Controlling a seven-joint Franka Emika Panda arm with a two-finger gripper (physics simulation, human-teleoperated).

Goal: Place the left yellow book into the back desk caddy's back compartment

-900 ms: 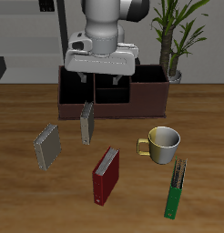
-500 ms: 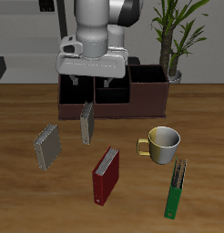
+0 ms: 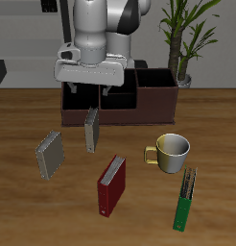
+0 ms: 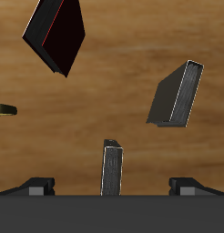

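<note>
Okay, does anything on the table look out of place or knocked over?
Nothing looks spilled or damaged. The books lie scattered at different angles: the slim tan book by the caddy, the grey one, the red one and the green one. The mug stands upright.

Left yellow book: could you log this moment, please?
claw: open, empty | left yellow book: on table, ungrasped | back desk caddy: book not in

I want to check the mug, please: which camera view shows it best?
The exterior view: the mug shows whole there, standing upright on the table with its handle visible. The wrist view catches only a sliver of it at the picture's edge.
</note>
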